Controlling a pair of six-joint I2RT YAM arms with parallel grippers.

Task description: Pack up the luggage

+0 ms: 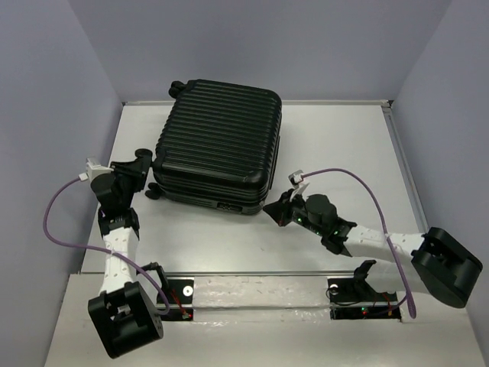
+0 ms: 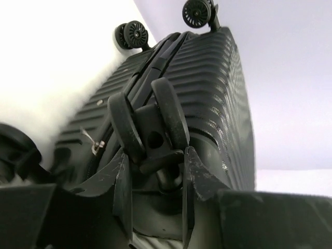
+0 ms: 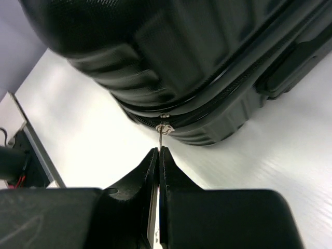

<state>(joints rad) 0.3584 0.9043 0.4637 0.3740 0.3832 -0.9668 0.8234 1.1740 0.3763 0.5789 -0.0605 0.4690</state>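
The luggage [image 1: 218,141] is a black ribbed hard-shell suitcase lying flat and closed in the middle of the table. My left gripper [image 1: 144,164] is at its near-left corner. In the left wrist view the left gripper [image 2: 155,155] has its two fingers pressed on either side of the fork of a twin caster wheel [image 2: 148,122]. My right gripper [image 1: 276,208] is at the suitcase's near-right edge. In the right wrist view the right gripper [image 3: 158,151] is shut on the thin metal zipper pull [image 3: 164,132], which hangs from the slider on the luggage [image 3: 181,52].
Two more caster wheels [image 2: 136,34] stick out at the suitcase's far end. Another wheel [image 1: 152,192] sits just below the left gripper. Purple cables [image 1: 359,183] arc over both arms. White walls [image 1: 61,92] close in the table on three sides.
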